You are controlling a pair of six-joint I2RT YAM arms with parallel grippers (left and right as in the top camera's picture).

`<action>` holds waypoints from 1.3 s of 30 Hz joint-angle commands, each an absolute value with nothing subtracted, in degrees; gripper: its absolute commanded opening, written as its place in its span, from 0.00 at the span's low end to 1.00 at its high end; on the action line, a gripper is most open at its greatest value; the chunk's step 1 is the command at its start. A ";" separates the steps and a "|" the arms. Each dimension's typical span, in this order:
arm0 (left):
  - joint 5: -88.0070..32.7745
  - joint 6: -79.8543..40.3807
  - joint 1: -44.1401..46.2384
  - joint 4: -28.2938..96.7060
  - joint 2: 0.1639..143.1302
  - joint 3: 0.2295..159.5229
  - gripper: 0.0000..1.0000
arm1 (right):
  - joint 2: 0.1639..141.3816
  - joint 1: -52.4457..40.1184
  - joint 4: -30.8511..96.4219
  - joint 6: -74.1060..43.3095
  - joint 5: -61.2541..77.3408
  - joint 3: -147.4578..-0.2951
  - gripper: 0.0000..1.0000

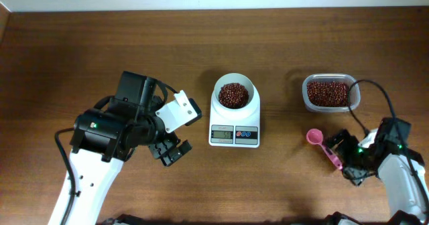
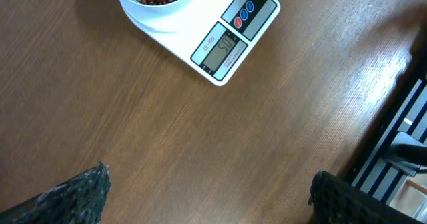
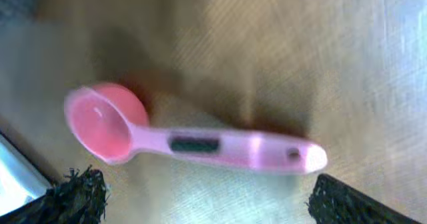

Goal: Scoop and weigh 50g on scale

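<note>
Oval red-brown beans (image 1: 233, 95) fill the round white bowl (image 1: 234, 78) on the scale (image 1: 234, 124).

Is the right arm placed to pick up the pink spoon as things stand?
Probably yes. The right tool stands open just above the pink spoon, which lies flat on the table with nothing over it; the bean tub sits apart.

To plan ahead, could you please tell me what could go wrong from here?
The pink plastic measuring spoon lies flat on the wooden table under the open right hand; its thin handle might skid away in a grasp. The round white bowl on the white digital scale already holds small red-brown beans, so another scoop may overshoot. The open left hand sits near the scale and could nudge it.
</note>
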State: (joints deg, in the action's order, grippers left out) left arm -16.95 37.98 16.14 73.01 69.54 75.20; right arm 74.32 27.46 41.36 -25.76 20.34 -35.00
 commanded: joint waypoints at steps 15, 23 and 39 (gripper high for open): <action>-17.15 38.87 15.86 72.95 69.41 75.02 0.99 | 74.63 27.77 43.51 -25.98 20.75 -34.92 0.99; -17.12 38.87 15.86 72.95 69.41 75.02 0.99 | 74.63 27.77 43.51 -25.98 20.78 -34.92 0.99; -17.15 38.87 15.86 72.95 69.41 75.02 0.99 | 74.63 23.18 42.87 -25.98 20.34 -33.85 0.99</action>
State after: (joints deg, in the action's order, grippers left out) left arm -16.95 37.98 16.14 73.01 69.54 75.20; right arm 74.32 25.93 43.31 -25.71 20.43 -34.85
